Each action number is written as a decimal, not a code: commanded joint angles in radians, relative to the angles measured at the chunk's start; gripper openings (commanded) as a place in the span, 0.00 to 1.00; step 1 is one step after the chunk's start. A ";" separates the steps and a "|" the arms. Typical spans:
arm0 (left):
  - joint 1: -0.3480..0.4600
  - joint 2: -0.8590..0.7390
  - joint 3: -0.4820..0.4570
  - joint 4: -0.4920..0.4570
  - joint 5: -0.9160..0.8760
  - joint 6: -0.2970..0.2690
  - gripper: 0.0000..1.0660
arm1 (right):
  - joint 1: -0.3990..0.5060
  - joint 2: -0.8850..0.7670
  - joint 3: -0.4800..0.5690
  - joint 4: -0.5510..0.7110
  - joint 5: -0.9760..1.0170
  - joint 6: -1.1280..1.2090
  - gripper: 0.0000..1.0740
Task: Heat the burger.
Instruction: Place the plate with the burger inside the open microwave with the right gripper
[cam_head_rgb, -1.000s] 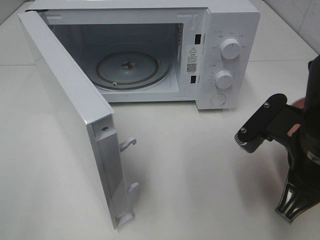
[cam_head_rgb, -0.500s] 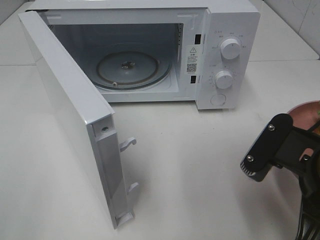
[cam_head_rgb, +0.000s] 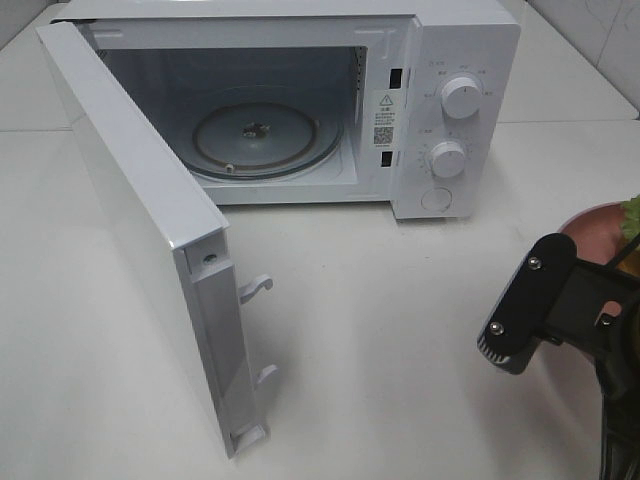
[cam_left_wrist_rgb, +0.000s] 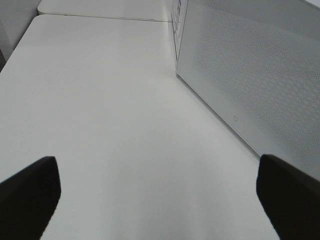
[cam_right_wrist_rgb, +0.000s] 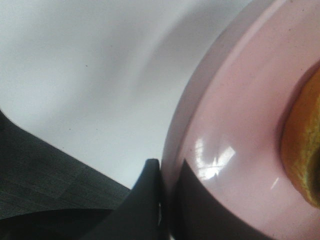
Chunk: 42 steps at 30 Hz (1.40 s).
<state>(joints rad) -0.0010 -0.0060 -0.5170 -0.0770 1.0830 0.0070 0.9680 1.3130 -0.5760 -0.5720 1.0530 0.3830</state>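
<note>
We see a matt white table (cam_head_rgb: 400, 330) bearing a boxy white microwave (cam_head_rgb: 455, 40). Its flat door (cam_head_rgb: 130, 210) is swung wide to the left of the high view. In the left wrist view the door's pane shows a fine dotted mesh. Inside the cavity lies a round, ribbed glass turntable (cam_head_rgb: 255, 140). At the right edge of the high view sits a glossy round pink plate (cam_head_rgb: 595, 230), to the right of the microwave and apart from it.

The burger (cam_right_wrist_rgb: 302, 150) rests on this plate, outside the cavity. It shows a shiny orange-brown bun in the right wrist view and a frill of green lettuce in the high view. Two round white knobs (cam_head_rgb: 461, 97) stand one above the other on the panel.

The right gripper (cam_right_wrist_rgb: 167, 175) pinches the plate's rim, its dark fingers pressed onto either face. The left gripper (cam_left_wrist_rgb: 157, 200) hangs over bare table beside the door, its blunt black fingers spread wide and empty.
</note>
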 joint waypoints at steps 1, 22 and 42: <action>-0.005 -0.016 0.000 -0.009 -0.014 -0.007 0.94 | 0.001 -0.008 0.001 -0.055 0.006 -0.050 0.00; -0.005 -0.016 0.000 -0.009 -0.014 -0.007 0.94 | 0.001 -0.008 0.001 -0.133 -0.155 -0.358 0.00; -0.005 -0.016 0.000 -0.009 -0.014 -0.007 0.94 | 0.001 -0.008 0.001 -0.137 -0.258 -0.603 0.03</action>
<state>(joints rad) -0.0010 -0.0060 -0.5170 -0.0770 1.0830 0.0070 0.9680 1.3130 -0.5710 -0.6470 0.8050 -0.2030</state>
